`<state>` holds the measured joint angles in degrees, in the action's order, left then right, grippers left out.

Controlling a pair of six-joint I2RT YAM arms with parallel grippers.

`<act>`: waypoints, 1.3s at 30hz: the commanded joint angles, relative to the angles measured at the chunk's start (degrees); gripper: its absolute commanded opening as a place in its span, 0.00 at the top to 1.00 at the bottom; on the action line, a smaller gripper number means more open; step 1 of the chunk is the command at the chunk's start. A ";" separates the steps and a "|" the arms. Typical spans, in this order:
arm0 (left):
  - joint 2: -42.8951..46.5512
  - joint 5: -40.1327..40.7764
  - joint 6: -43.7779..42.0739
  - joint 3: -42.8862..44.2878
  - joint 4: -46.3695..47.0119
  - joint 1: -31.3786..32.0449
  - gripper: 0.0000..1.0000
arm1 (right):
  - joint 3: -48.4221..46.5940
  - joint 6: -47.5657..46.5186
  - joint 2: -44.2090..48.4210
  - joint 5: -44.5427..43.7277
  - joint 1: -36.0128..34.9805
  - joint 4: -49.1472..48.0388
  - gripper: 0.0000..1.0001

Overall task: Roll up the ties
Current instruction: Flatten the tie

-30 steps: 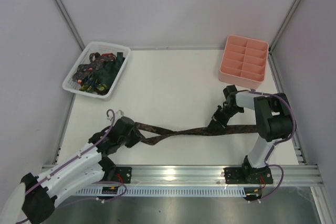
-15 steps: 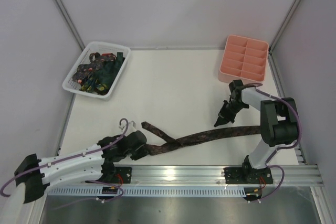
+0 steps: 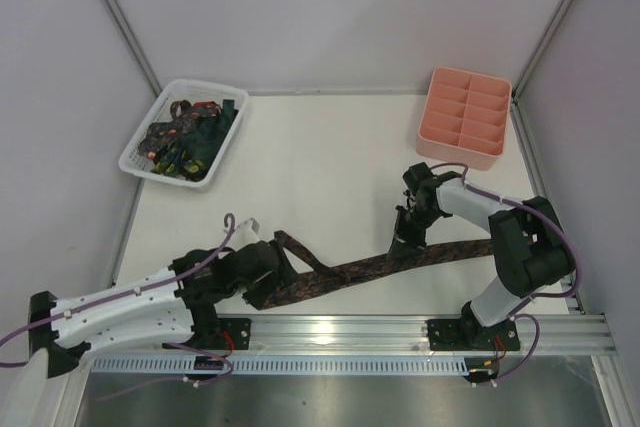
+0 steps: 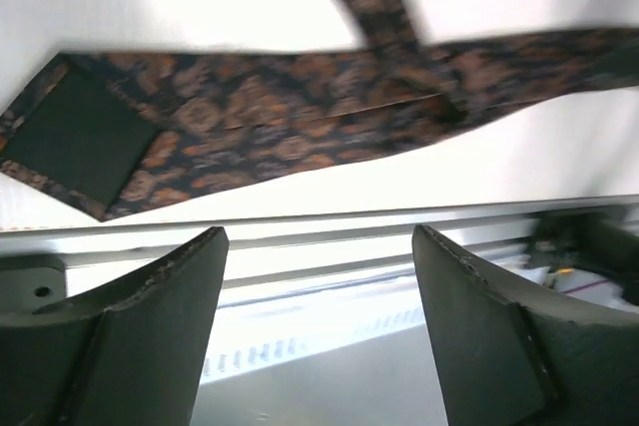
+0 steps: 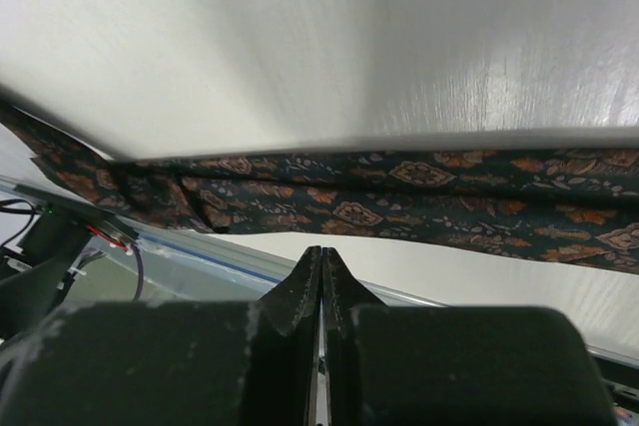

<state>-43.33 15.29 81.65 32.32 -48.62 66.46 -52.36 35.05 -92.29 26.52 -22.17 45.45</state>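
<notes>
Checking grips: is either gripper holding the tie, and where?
Nothing is held: left gripper open, clear of the brown tie; right gripper shut, empty.

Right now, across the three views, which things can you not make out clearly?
- Top view: the ties in the basket are tangled, too small to count.
- Top view: the left arm covers the wide end of the brown tie.
- Right wrist view: the brown tie runs off both edges; whether the right fingers touch it is unclear.
- Left wrist view: the tie's pattern is blurred.
</notes>
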 commanded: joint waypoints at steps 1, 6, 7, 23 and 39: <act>-3.76 2.91 -4.98 9.59 -6.31 -5.60 0.19 | 0.50 -0.50 1.59 0.11 -0.59 0.95 0.95; -16.23 -1.83 -12.47 19.42 -6.49 -15.64 0.18 | 0.15 -1.12 2.12 -1.21 -0.59 2.18 0.92; -21.65 -3.06 -14.22 21.02 -6.57 -18.35 0.18 | 0.41 -1.21 2.12 -1.12 -0.59 2.19 0.92; -61.61 -9.22 -16.61 48.01 -16.77 -22.60 0.25 | 2.08 -1.12 3.26 -2.00 -0.59 1.66 0.83; -67.86 -8.79 -18.10 42.84 -14.57 -25.76 0.65 | 0.41 -0.86 -0.70 -0.68 0.11 -0.80 0.82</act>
<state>-112.44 5.45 64.58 76.51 -63.22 41.23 -49.95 34.41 -92.60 25.54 -22.26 45.08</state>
